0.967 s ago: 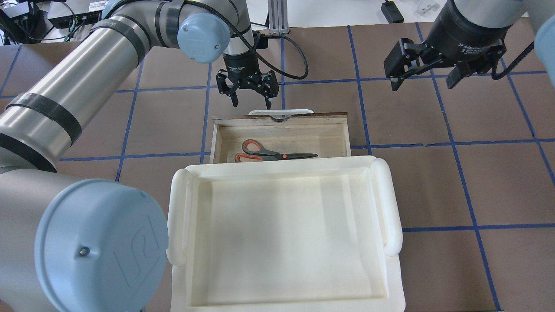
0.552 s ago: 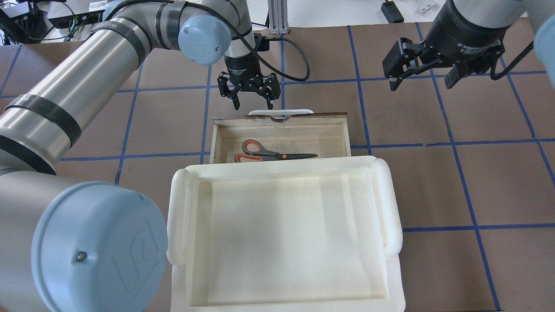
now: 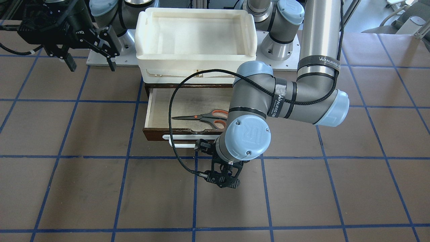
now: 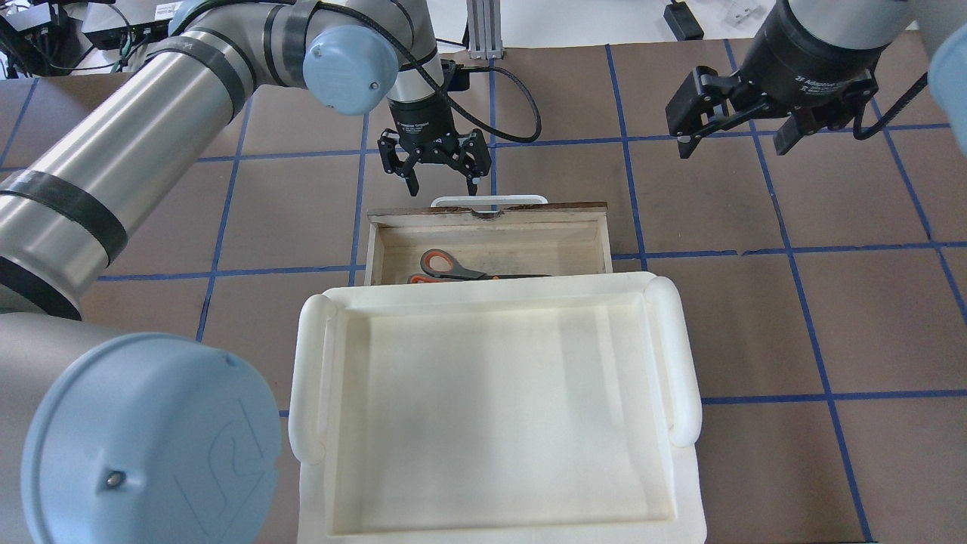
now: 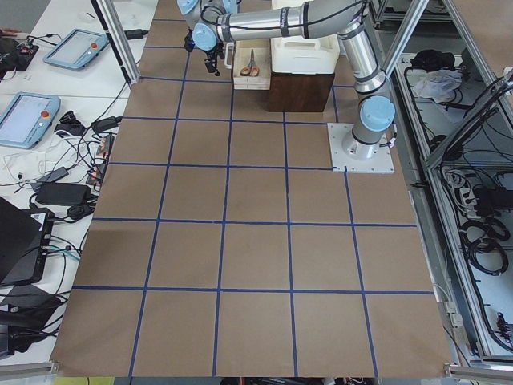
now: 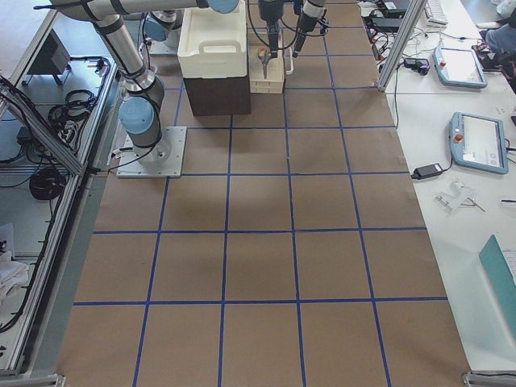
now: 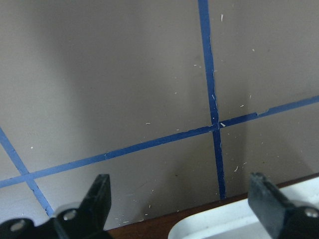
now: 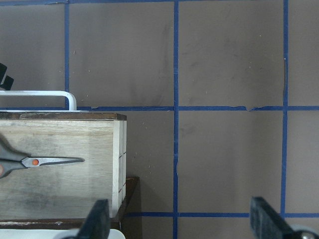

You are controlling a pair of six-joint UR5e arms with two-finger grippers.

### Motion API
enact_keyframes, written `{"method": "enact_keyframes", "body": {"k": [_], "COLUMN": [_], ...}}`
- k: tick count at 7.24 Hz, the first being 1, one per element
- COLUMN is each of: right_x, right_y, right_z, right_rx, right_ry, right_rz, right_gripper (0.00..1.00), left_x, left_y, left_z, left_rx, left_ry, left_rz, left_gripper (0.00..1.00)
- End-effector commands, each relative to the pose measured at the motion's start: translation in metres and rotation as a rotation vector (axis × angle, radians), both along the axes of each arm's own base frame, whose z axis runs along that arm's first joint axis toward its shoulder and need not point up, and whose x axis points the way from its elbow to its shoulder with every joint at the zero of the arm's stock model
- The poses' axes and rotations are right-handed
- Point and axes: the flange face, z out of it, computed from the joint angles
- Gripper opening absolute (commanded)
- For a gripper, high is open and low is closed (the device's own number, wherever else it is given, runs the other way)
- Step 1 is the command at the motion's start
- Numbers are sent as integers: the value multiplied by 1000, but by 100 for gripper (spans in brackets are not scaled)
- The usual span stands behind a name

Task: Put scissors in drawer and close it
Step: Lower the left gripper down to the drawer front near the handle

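Observation:
The scissors (image 4: pixel 446 266) lie flat inside the open drawer (image 4: pixel 491 215), their handles partly hidden under the tray's rim; they also show in the front view (image 3: pixel 201 117) and the right wrist view (image 8: pixel 40 162). The drawer's white bar handle (image 4: pixel 489 199) faces away from the robot. My left gripper (image 4: pixel 444 190) is open and empty, pointing down right at the drawer front, over the handle's left end (image 7: pixel 224 224). I cannot tell if it touches. My right gripper (image 4: pixel 734 143) is open and empty, high above the table to the drawer's right.
A cream-white plastic tray (image 4: pixel 483 291) sits on top of the dark cabinet (image 5: pixel 300 88) that holds the drawer. The left arm's wrist (image 3: pixel 248 134) hangs over the drawer's front in the front view. The brown table (image 4: pixel 755 317) has blue grid lines.
My left gripper has moved toward the drawer front, still open. The drawer has slid a little way in, so the tray's rim now hides more of the scissors. The right gripper has barely moved.

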Motion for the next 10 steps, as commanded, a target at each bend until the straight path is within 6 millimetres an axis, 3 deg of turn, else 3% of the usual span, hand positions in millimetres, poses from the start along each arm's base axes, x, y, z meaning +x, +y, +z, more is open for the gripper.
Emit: {"method": "enact_keyframes", "body": {"k": [1, 5, 7, 10], "right_x": [-1, 0, -2, -2], "right_y": [0, 1, 0, -3], "right_z": [0, 1, 1, 0], "right_rx": [-1, -2, -4, -8], "right_ry": [2, 3, 6, 0], "right_rz": [-2, 0, -4, -3], "right_gripper": [100, 100, 100, 100], "left_x": [3, 13, 16, 17], "left_y": [10, 24, 41, 53], "left_z": [2, -2, 12, 7], "left_rx": [11, 46, 104, 126], "left_ry": [4, -5, -20, -25], "left_rz": [4, 16, 26, 34], "left_gripper": [100, 100, 100, 100]}}
